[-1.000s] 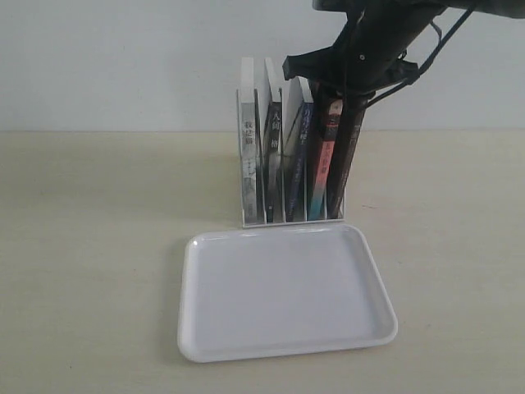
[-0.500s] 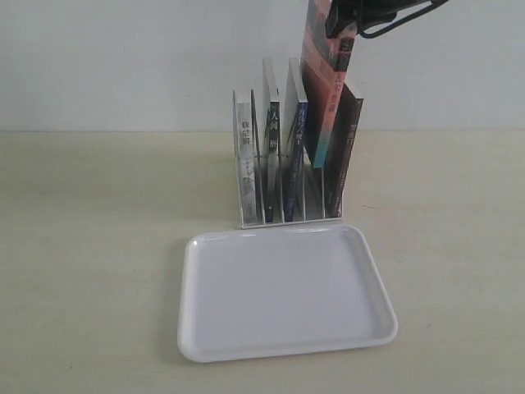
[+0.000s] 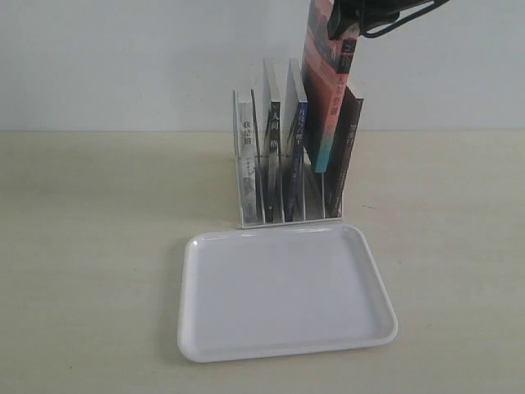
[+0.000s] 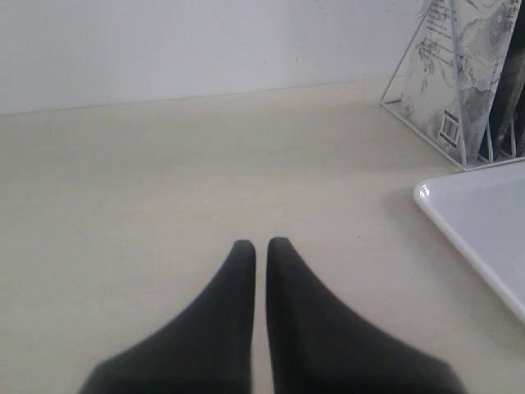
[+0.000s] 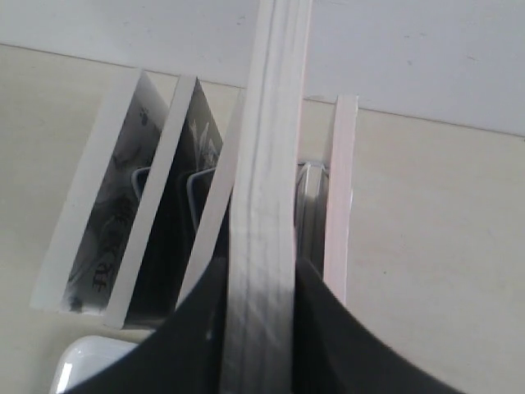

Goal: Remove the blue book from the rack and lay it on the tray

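Finding 1: my right tool (image 5: 261, 289) is clamped on the page edge of a paperback with a pink-red and teal spine (image 3: 326, 90), held high with its lower end down among the other books.

Finding 2: the thin, dark-spined blue book (image 3: 299, 152) stands upright in the small white wire rack (image 3: 243, 205), in the neighbouring slot, behind the shallow white plastic tray (image 3: 279, 295).

Finding 3: my left tool (image 4: 260, 246) has its fingers together on nothing.

Judgement: wrong volume. I should reseat it straight down, then pinch the blue book's top edge squarely.

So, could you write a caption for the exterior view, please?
Right gripper holds the pink-and-teal-spined book half raised from the rack; blue book slotted, tray bare.
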You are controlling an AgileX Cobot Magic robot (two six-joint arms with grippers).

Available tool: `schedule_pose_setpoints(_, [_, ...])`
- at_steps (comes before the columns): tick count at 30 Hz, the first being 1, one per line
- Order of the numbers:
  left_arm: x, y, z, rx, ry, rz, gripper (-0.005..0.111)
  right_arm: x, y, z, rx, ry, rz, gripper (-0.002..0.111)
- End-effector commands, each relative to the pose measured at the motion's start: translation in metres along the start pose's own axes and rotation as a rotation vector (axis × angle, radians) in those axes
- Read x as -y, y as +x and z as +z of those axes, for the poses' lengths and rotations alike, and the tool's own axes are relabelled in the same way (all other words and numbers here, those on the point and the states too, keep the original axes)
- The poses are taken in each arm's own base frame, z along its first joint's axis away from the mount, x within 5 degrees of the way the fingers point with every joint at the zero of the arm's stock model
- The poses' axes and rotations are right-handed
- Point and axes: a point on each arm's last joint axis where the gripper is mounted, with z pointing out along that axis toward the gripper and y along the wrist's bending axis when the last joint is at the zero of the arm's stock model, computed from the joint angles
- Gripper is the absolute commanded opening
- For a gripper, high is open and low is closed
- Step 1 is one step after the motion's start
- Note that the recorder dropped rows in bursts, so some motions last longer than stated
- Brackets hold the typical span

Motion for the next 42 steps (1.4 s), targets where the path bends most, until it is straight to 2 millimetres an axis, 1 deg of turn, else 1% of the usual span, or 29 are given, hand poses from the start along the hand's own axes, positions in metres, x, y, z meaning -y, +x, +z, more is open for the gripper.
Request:
schedule_pose_setpoints(1, [0.0, -0.003, -0.001, 0.022, -0.001, -0.006, 0.005, 0.0, -0.007, -0.007, 0.063, 0.001, -0.003, 0.0])
schedule_pose_setpoints(6, [0.0, -0.003, -0.001, 0.022, -0.001, -0.006, 0.005, 0.002, -0.001, 0.016, 0.012, 0.01, 0.002, 0.0])
schedule_pose_setpoints(10, [0.0, -0.003, -0.001, 0.022, -0.001, -0.006, 0.005, 0.003, 0.0, 0.032, 0.011, 0.011, 0.006, 0.0])
schedule_pose_setpoints(14, [0.0, -0.003, -0.001, 0.022, -0.001, -0.006, 0.005, 0.003, 0.0, 0.041, 0.033, 0.007, 0.005, 0.0])
schedule_pose_setpoints(17, [0.0, -0.003, -0.001, 0.022, -0.001, -0.006, 0.005, 0.004, 0.003, 0.054, 0.021, 0.011, 0.005, 0.0])
schedule_pose_setpoints(21, [0.0, -0.003, -0.001, 0.022, -0.001, -0.006, 0.005, 0.007, 0.006, 0.065, 0.005, 0.033, -0.01, 0.0])
schedule_pose_setpoints(27, [0.0, -0.003, -0.001, 0.022, -0.001, -0.006, 0.005, 0.01, 0.006, 0.067, 0.008, 0.059, -0.039, 0.0])
schedule_pose_setpoints(31, [0.0, -0.003, -0.001, 0.022, -0.001, -0.006, 0.005, 0.011, 0.008, 0.072, -0.007, 0.067, -0.043, 0.0])
schedule_pose_setpoints(34, [0.0, -0.003, -0.001, 0.022, -0.001, -0.006, 0.005, 0.008, 0.01, 0.075, -0.017, 0.063, -0.046, 0.0])
schedule_pose_setpoints(36, [0.0, -0.003, -0.001, 0.022, -0.001, -0.006, 0.005, 0.003, 0.011, 0.075, -0.015, 0.054, -0.083, 0.0])
schedule_pose_setpoints(38, [0.0, -0.003, -0.001, 0.022, -0.001, -0.006, 0.005, -0.001, 0.012, 0.075, -0.016, 0.048, -0.112, 0.007])
schedule_pose_setpoints(39, [0.0, -0.003, -0.001, 0.022, -0.001, -0.006, 0.005, -0.001, 0.012, 0.075, -0.02, 0.045, -0.11, 0.018])
schedule_pose_setpoints(40, [0.0, -0.003, -0.001, 0.022, -0.001, -0.006, 0.005, -0.001, 0.012, 0.075, -0.023, 0.045, -0.11, 0.024])
schedule_pose_setpoints(41, [0.0, -0.003, -0.001, 0.022, -0.001, -0.006, 0.005, -0.001, 0.012, 0.075, -0.025, 0.045, -0.11, 0.034])
schedule_pose_setpoints(42, [0.0, -0.003, -0.001, 0.022, -0.001, -0.006, 0.005, -0.001, 0.013, 0.075, -0.028, 0.046, -0.11, 0.04])
